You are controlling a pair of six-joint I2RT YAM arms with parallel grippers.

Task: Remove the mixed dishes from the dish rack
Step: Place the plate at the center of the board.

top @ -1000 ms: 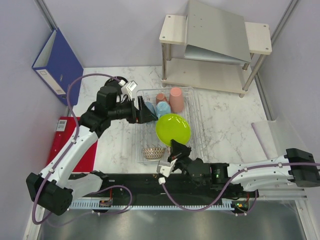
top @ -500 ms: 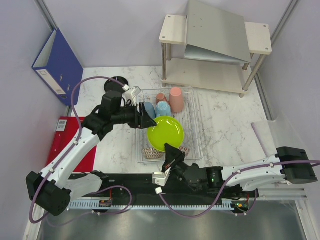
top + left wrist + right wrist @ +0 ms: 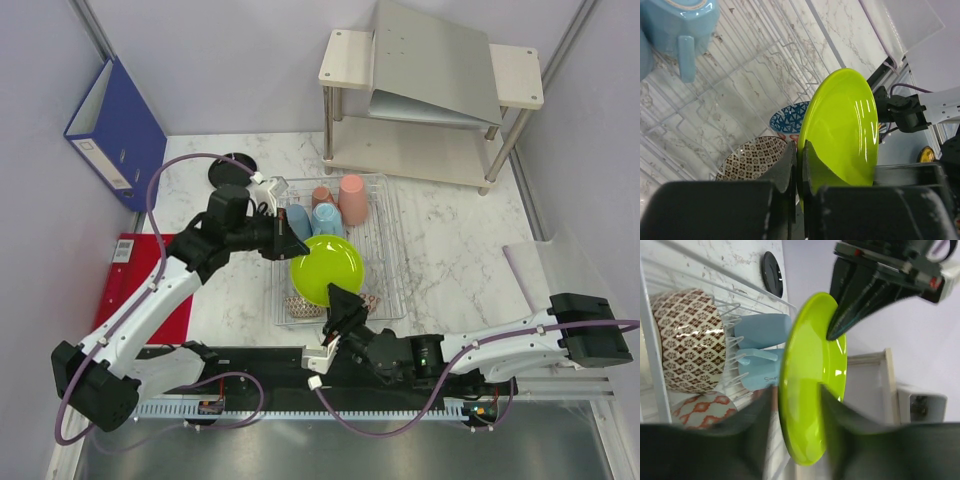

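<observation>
Lime-green plate stands tilted on edge above the see-through wire dish rack.

Above rack, plate; cups behind it

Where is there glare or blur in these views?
Left wrist: white glare streaks on the green plate, the left end effector near the lens dark and soft. Right wrist: the right end effector blurred, the brown bowl sharp. Top: even light, all sharp.

I count one green plate and one black plate, the black one by the bench's back-left corner. Two blue cups, two pink cups, two patterned bowls. One rack, one shelf, one blue binder.
</observation>
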